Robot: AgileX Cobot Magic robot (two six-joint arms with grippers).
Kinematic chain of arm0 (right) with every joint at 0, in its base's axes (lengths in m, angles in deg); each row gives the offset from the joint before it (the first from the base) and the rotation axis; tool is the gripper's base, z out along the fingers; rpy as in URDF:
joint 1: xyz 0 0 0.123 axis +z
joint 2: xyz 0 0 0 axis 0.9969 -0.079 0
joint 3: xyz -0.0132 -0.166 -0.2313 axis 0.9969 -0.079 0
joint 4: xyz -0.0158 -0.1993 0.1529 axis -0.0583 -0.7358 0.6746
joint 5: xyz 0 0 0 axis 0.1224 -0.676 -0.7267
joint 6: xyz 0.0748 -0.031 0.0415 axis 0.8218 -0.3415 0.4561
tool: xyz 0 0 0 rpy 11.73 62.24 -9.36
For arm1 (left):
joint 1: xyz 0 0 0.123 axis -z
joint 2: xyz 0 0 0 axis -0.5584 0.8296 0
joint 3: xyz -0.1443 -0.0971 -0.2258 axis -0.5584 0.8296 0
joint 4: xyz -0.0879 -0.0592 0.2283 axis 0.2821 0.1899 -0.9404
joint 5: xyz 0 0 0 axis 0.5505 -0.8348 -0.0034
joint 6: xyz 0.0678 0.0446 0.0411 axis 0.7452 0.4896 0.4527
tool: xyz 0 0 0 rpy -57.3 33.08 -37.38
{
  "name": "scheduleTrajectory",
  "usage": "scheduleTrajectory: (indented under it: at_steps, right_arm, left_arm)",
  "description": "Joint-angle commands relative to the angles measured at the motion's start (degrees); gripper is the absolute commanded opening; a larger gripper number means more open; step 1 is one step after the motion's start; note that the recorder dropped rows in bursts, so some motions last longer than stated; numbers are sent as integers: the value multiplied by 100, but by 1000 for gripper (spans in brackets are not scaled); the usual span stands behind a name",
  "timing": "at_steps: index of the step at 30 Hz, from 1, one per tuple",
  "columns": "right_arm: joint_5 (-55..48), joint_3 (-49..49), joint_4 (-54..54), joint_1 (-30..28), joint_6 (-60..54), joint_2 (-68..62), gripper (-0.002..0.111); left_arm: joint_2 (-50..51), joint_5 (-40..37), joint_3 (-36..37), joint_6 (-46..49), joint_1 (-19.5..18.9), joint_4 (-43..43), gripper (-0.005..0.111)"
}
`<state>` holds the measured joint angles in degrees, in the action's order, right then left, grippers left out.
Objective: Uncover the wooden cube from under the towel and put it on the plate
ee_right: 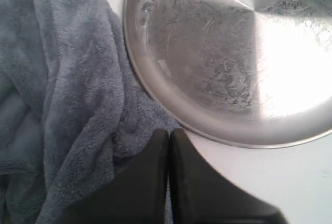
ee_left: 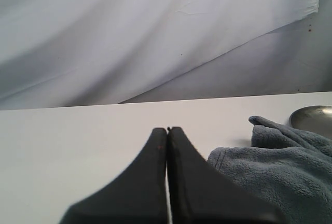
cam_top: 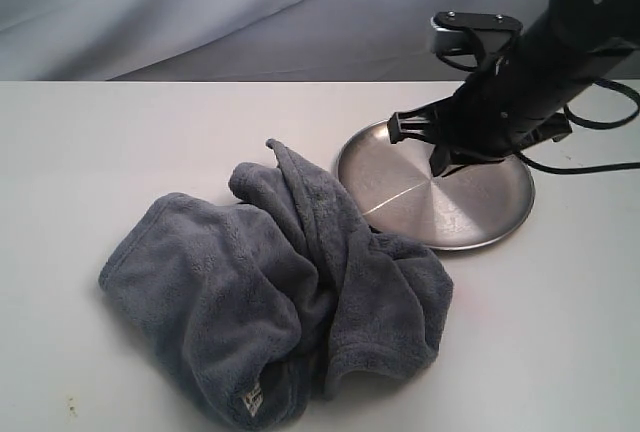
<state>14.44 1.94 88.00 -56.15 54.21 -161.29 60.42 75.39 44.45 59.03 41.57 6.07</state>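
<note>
Looking at the towel [cam_top: 280,292] lying crumpled in a loose heap on the white table [cam_top: 90,142], left of centre in the exterior view, with deep folds running across it and a small white label [cam_top: 252,400] showing at its near edge. Seeing the plate [cam_top: 480,212] sitting flat on the table just beyond and to the right of the heap, with one fold of the towel lying right against its rim. Not being able to tell where the wooden cube is lying.

Holding the right pincer [cam_top: 440,164] clenched, fingers pressed together and grasping nothing, hanging from the black right arm [cam_top: 530,82] over the left half of the plate, tips pointing down. Catching that right pincer [ee_right: 169,131] in the right wrist view as well, shut tight, poised over the spot where the towel [ee_right: 62,105] is meeting the rim of the plate [ee_right: 155,86], with bare table [ee_right: 270,182] alongside. Trailing a black cable [cam_top: 600,166] off to the right over the plate's right rim.

Holding the left pincer [ee_left: 167,130] clenched too, both fingers lying flush against each other with nothing between them, well above bare table [ee_left: 78,130], with the towel [ee_left: 270,172] lying near and the plate [ee_left: 314,116] sitting beyond it. Hanging a pale grey cloth backdrop [cam_top: 200,2] behind the table.
</note>
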Motion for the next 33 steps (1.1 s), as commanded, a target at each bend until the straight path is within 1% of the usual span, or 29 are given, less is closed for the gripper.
scheduleTrajectory:
  at_steps: [1, 5, 13, 20, 27, 33]
  right_arm:
    - [-458, 694, -659, 212, 396, -497, 0]
    - [-690, 1301, -753, 265, 525, -967, 0]
    - [-712, 2197, -810, 269, 671, -1637, 0]
    - [-238, 2774, -810, 327, 840, -2036, 0]
    - [587, 3194, -810, 743, 828, -2257, 0]
    - [717, 3433, -810, 1223, 642, -2428, 0]
  left_arm:
    - [-24, 2, 25, -14, 28, 10, 0]
    - [-24, 2, 25, -14, 28, 10, 0]
    - [-24, 2, 25, -14, 28, 10, 0]
    - [-24, 2, 25, -14, 28, 10, 0]
    - [-24, 2, 25, -14, 28, 10, 0]
    - [-24, 2, 25, -14, 28, 10, 0]
